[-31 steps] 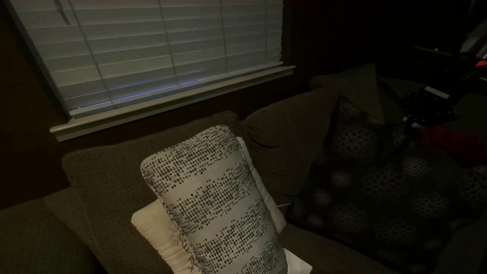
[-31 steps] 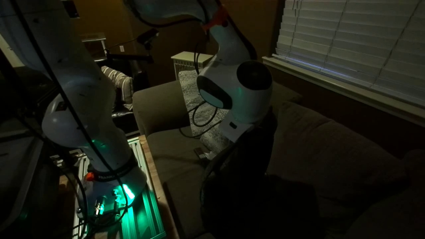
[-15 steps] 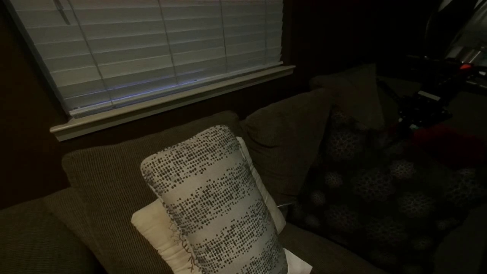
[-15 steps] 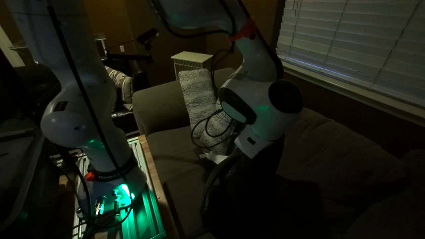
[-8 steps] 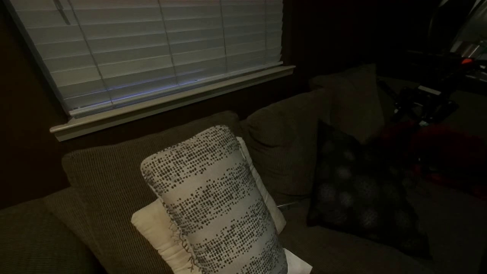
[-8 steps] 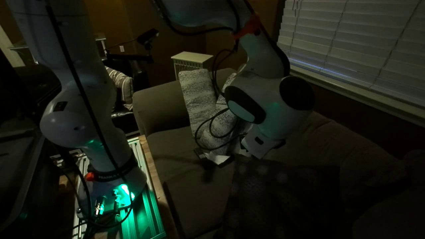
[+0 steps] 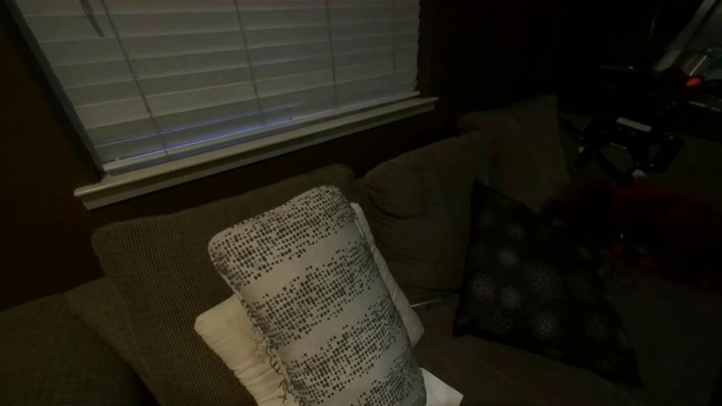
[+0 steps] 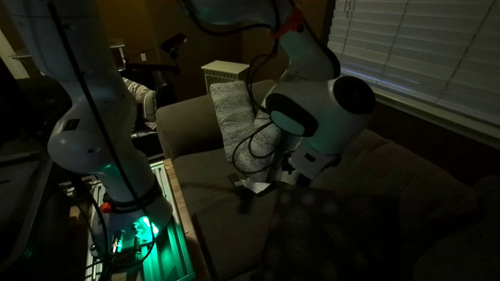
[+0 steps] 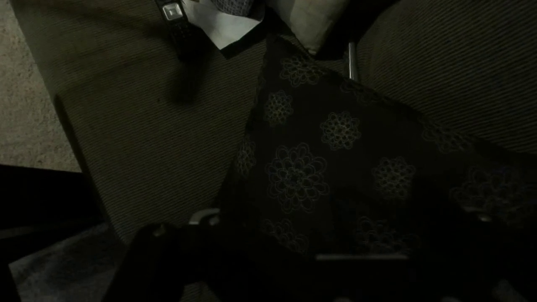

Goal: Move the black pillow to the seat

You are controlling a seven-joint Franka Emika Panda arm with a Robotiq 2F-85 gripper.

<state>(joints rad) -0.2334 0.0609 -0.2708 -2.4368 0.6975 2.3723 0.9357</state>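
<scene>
The black pillow [image 7: 541, 287], with pale flower-like marks, rests on the dark brown-grey seat [image 7: 479, 361], one side near the sofa's back cushions. An exterior view shows it as a dark shape [image 8: 328, 230] on the seat [image 8: 211, 203], just below the wrist. My gripper [image 7: 627, 160] stands open above the pillow, its fingers spread apart. In the wrist view the pillow [image 9: 335, 155] fills the middle, below the gripper [image 9: 344, 216]; the fingers are very dark but far apart. Nothing is held between them. Part of the seat [image 9: 147, 138] shows beside the pillow.
A white-speckled pillow [image 7: 321, 299] leans over a cream pillow [image 7: 231, 338]. White paper [image 9: 226, 25] and a dark handset [image 9: 178, 29] lie on the seat. Back cushions [image 7: 423, 214] line the window side. A red cloth-like thing [image 7: 643, 206] shows behind the pillow.
The gripper has opened and let go of the black pillow, which has dropped and settled on the seat. The hand has risen slightly above it.
</scene>
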